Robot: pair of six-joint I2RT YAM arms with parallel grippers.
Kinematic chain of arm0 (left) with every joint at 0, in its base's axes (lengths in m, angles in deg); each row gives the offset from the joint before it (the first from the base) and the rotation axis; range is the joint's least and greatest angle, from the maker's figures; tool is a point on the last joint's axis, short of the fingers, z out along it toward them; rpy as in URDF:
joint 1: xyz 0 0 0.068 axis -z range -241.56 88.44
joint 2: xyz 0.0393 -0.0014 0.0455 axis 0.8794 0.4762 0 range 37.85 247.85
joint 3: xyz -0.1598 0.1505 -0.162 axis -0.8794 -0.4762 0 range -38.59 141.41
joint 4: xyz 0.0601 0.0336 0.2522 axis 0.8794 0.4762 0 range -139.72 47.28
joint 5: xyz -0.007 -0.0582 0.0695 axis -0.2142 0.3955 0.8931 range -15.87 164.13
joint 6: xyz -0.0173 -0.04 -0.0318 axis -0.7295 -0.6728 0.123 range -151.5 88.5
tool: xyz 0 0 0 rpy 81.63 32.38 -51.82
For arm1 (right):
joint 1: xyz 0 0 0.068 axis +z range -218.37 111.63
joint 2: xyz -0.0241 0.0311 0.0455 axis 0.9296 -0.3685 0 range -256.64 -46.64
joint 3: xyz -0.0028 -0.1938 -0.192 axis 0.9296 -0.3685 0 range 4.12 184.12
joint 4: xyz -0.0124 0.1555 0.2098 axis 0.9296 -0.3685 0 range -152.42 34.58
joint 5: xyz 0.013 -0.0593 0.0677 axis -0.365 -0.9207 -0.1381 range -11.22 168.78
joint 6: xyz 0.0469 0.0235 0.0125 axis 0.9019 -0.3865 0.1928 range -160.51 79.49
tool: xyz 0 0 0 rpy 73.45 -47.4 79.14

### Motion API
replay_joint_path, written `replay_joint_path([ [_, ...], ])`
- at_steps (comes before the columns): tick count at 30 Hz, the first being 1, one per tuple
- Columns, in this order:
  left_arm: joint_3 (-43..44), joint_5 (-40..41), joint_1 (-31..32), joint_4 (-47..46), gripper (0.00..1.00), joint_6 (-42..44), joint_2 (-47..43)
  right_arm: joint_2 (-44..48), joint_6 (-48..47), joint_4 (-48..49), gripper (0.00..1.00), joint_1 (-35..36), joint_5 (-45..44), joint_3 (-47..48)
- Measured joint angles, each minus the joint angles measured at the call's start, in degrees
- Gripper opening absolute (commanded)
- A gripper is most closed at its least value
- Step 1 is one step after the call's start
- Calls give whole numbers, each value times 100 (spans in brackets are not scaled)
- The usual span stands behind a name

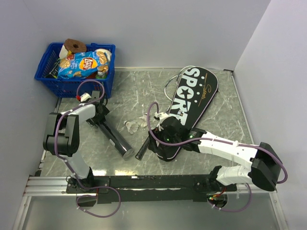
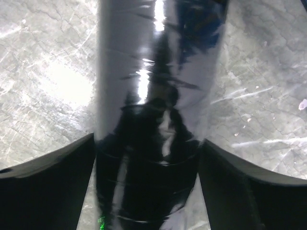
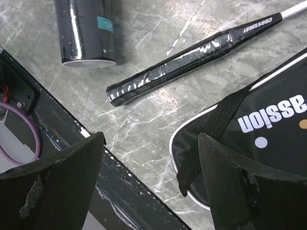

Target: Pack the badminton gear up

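Observation:
The long dark tube (image 1: pixel 115 139) lies slantwise on the table at the left. My left gripper (image 1: pixel 98 116) is closing on its far end, and the tube (image 2: pixel 158 96) fills the gap between the fingers in the left wrist view. The black SPORT bag (image 1: pixel 192 103) lies right of centre, with white racket heads (image 1: pixel 173 82) showing at its far left edge. One black racket handle (image 1: pixel 144 147) lies beside the bag's near end and also shows in the right wrist view (image 3: pixel 177 64). My right gripper (image 1: pixel 160 140) is open and empty above the bag's narrow end (image 3: pixel 268 129) and its strap (image 3: pixel 211 134).
A blue basket (image 1: pixel 57 79) with a crisp packet stands at the far left. Two white shuttlecocks (image 1: pixel 132 125) lie between the tube and the bag. The black base rail (image 3: pixel 120 187) runs along the near edge. Walls close in on the left, back and right.

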Motion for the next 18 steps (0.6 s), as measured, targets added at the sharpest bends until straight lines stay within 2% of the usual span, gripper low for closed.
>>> replay_joint_path([
  [7,-74,111,2,-66,37,81,-17,-17,-7,9,86,0,42,2],
  [13,-234,208,11,-61,37,79,-186,-15,-2,7,85,0,96,9],
  [18,-409,435,262,197,34,127,-796,-15,37,7,84,0,111,7],
])
